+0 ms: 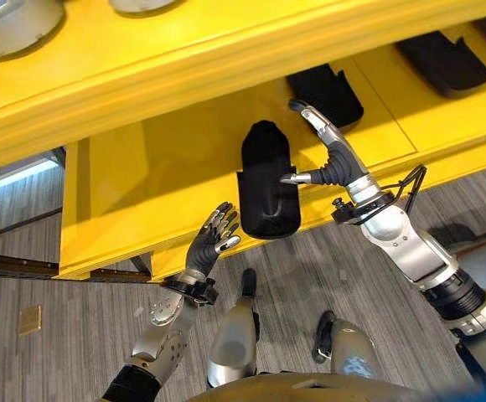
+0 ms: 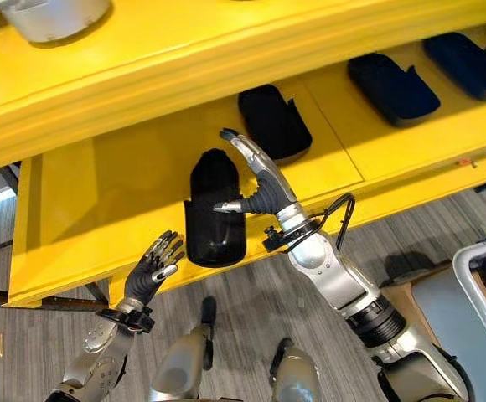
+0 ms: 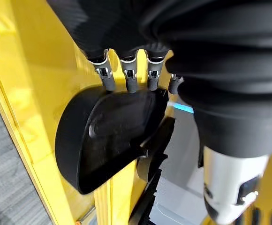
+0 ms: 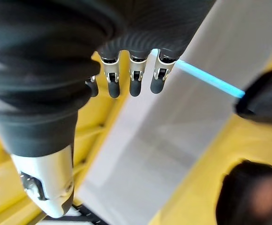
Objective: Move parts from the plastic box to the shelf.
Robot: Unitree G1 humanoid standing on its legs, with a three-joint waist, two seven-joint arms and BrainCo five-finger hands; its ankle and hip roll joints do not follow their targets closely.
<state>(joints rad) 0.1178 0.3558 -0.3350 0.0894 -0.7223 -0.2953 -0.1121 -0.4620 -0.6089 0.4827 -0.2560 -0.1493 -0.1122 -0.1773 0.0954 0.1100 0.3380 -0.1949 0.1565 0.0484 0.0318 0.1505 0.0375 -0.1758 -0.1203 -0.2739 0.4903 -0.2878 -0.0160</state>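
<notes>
A black moulded part [image 1: 268, 180] lies on the lower yellow shelf [image 1: 142, 176], its near end hanging over the front edge. My right hand [image 1: 337, 163] is open just right of it, fingers straight over the shelf and the thumb tip at the part's side. My left hand [image 1: 209, 247] is open below and left of the part, in front of the shelf edge, apart from it. The left wrist view has the same part [image 3: 112, 136] just past the straight fingers [image 3: 129, 77]. Nothing is between the fingers [image 4: 136, 79] of the right hand.
Further black parts [image 2: 274, 121] [image 2: 392, 88] [image 2: 469, 63] lie along the same shelf to the right. Grey round parts [image 1: 12, 25] stand on the upper shelf. The rim of a pale plastic box [image 2: 482, 276] is at the right edge, over striped grey floor.
</notes>
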